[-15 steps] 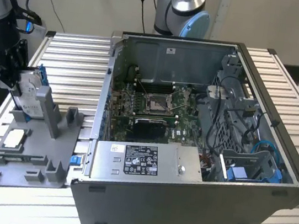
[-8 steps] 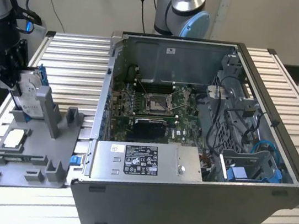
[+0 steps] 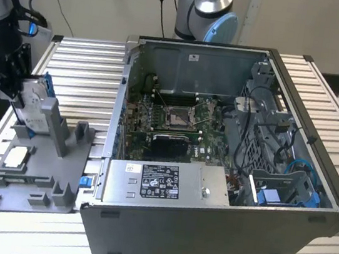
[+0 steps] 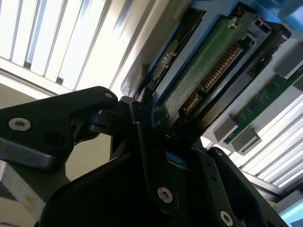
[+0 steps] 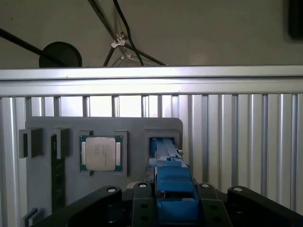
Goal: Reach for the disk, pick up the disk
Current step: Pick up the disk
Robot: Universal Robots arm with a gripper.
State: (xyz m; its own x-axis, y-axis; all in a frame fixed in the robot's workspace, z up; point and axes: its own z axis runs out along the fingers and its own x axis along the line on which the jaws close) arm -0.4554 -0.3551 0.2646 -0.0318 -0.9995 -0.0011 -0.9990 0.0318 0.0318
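The disk (image 3: 32,103) stands on edge in a slot of the grey fixture (image 3: 42,178) at the exterior view's left, its silver face and blue bracket showing. My gripper (image 3: 22,105) comes down over it from above and is shut on it. In the first wrist view the blue bracket of the disk (image 5: 173,187) sits tight between the two black fingers of the gripper (image 5: 173,201), above the fixture's slot (image 5: 163,142). The second wrist view shows the disk's green circuit board (image 4: 208,71), with one finger (image 4: 144,142) pressed against its edge.
A square silver chip (image 3: 15,157) lies in a pocket of the fixture, and a green memory stick (image 5: 57,175) lies beside it. The open computer case (image 3: 205,233) stands on the slatted table (image 3: 89,71) at the exterior view's right. A second arm's base (image 3: 207,15) rises behind it.
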